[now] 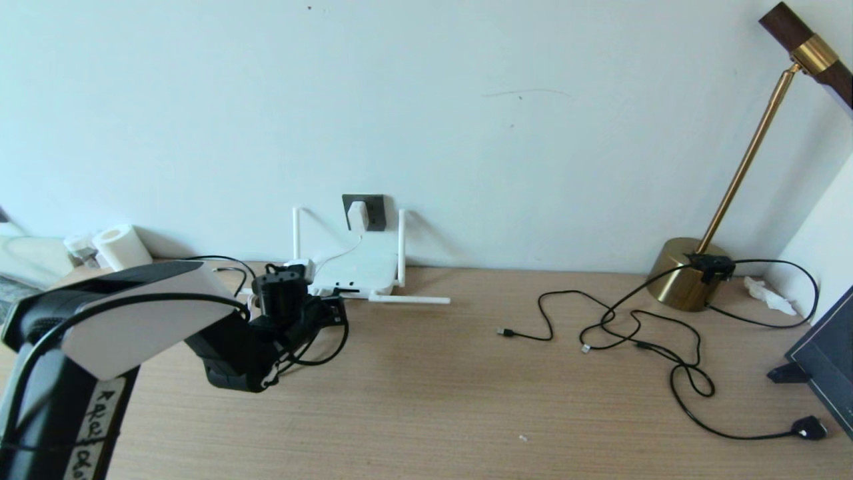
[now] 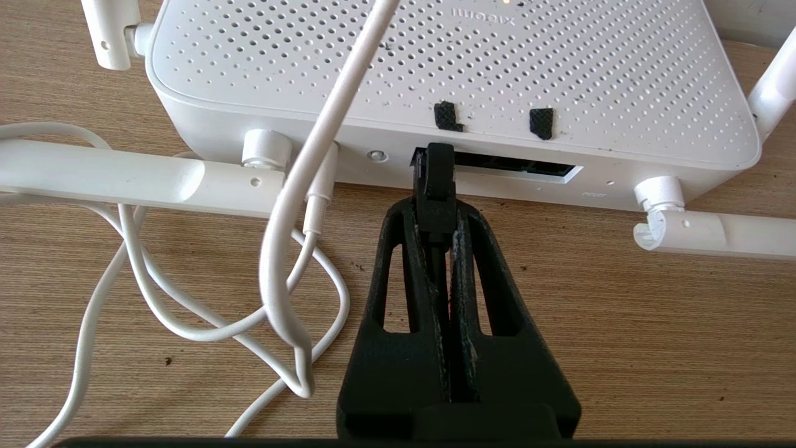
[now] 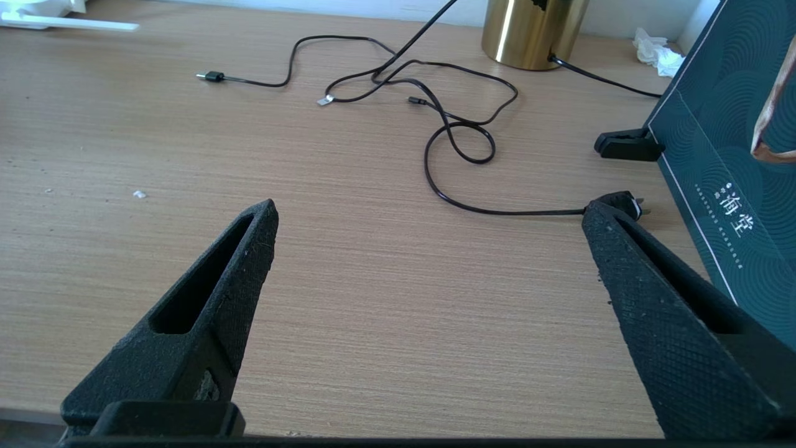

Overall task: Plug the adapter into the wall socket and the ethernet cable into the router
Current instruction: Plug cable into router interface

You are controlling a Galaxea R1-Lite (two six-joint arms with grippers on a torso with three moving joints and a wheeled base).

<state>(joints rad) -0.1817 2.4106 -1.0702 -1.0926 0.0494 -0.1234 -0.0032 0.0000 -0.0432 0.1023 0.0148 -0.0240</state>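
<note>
The white adapter (image 1: pixel 358 215) sits in the dark wall socket (image 1: pixel 374 212), and its thin white cord (image 2: pixel 292 205) runs down to the router (image 2: pixel 435 68). The router (image 1: pixel 353 270) lies flat on the desk below the socket. My left gripper (image 2: pixel 436 214) is shut on the black plug of the ethernet cable (image 2: pixel 435 180). The plug's tip is at the left end of the router's dark port row (image 2: pixel 516 167). In the head view the left gripper (image 1: pixel 331 311) is right at the router's front edge. My right gripper (image 3: pixel 429 211) hangs open over bare desk, out of the head view.
Two antennas (image 2: pixel 106 177) lie flat on the desk on either side of the port row. Thin black cables (image 1: pixel 640 333) sprawl at the right, ending in a black plug (image 1: pixel 810 428). A brass lamp (image 1: pixel 686 273), a dark box (image 1: pixel 826 360) and a paper roll (image 1: pixel 120 247) line the edges.
</note>
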